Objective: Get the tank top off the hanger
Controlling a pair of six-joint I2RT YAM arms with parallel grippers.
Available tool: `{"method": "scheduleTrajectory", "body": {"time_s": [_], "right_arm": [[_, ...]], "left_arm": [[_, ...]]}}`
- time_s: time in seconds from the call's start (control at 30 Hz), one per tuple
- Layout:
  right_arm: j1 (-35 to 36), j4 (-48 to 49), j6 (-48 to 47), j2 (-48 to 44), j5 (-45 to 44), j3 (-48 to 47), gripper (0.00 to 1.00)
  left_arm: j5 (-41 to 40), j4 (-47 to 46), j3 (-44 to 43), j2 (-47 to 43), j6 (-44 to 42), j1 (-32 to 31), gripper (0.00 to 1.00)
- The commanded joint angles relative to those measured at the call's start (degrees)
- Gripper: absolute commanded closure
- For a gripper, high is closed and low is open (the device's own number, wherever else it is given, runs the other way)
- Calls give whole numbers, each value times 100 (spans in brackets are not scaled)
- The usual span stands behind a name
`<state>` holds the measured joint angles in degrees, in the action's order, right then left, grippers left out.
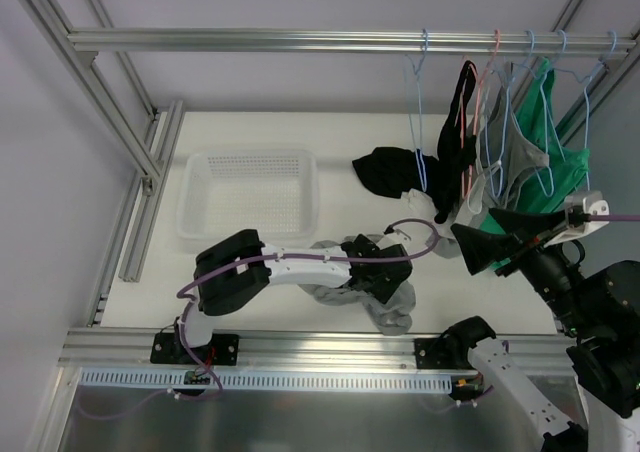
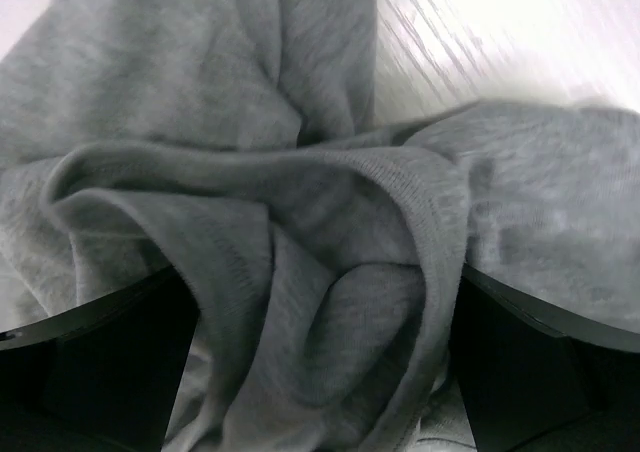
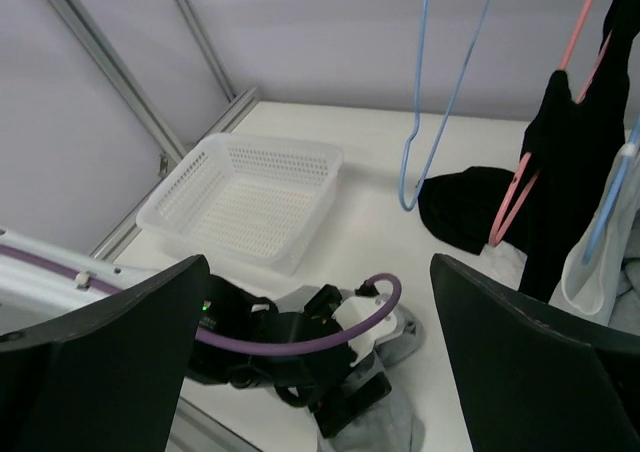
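Grey tank top (image 2: 300, 202) lies bunched between the parted jaws of the left gripper (image 2: 320, 322) (right gripper (image 3: 318, 312) likewise parted).

A white mesh basket (image 1: 248, 155) sits on the left of the bench (image 1: 330, 137). A black garment (image 1: 385, 172) lies crumpled to the basket's right, apart from it. A metal rail (image 1: 250, 40) runs across above. At its right end hang a black top (image 1: 463, 122), a grey top (image 1: 520, 154) and a green top (image 1: 565, 167), bunched close together.

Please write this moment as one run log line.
left gripper open around gray tank top on table | right gripper open, empty, raised | basket empty
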<state>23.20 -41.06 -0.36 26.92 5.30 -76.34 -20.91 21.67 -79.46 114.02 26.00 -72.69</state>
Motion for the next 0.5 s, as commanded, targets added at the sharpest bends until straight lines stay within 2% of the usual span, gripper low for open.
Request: {"method": "scheduleTrajectory", "body": {"time_s": [0.0, 0.1, 0.17, 0.2, 0.23, 0.3, 0.33, 0.47], "right_arm": [[35, -341, -184, -177, 436, 84, 1], [35, -368, -219, -336, 489, 66, 1], [27, -359, -228, -397, 481, 57, 1], [35, -359, -236, -415, 446, 40, 0], [35, -350, -236, -424, 428, 40, 1], [27, -333, -254, -442, 384, 48, 0], [35, -324, -245, -450, 367, 57, 1], [35, -236, -289, -477, 226, 84, 0]], "left_arm": [[-248, 74, -8, 278, 326, 79, 1], [24, 48, 176, 560, 651, 53, 1], [52, 13, 352, 569, 792, -43, 28], [-35, 4, 431, 430, 827, -87, 47], [-62, 12, 579, 333, 924, -131, 76], [-71, 21, 721, -131, 960, -141, 96], [-132, 21, 852, -317, 934, -141, 100], [-352, 30, 968, -1546, 583, -141, 100]]}}
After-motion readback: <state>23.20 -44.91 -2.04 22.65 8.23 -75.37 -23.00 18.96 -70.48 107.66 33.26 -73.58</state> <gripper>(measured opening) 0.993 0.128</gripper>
